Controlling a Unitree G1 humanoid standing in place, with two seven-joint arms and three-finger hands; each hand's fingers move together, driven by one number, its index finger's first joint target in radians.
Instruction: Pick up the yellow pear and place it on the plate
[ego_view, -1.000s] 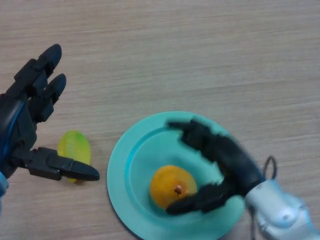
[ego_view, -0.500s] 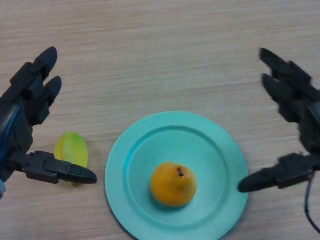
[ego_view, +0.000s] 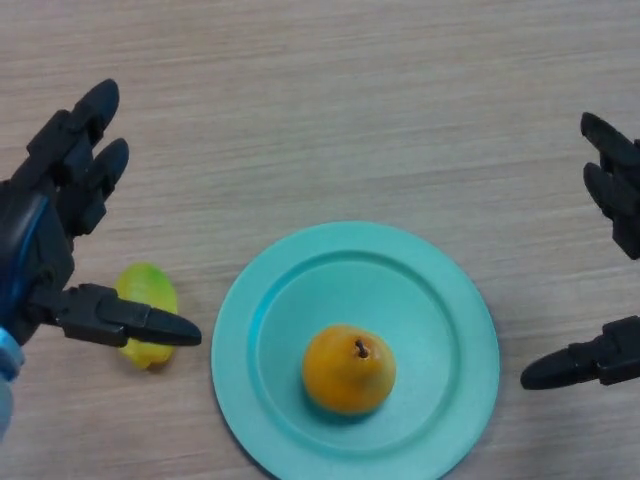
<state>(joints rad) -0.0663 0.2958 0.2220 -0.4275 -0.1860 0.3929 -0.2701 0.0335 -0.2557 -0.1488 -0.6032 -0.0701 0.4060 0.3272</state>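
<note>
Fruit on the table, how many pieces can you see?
2: a yellow pear on the teal plate, and a yellow-green fruit left of it, partly behind the left robot hand.

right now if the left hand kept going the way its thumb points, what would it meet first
The left hand has its thumb aimed toward the view's right, across the yellow-green fruit. Carried on, that line reaches the plate rim first. How high the thumb is above the table is unclear, so it might pass over.
</note>
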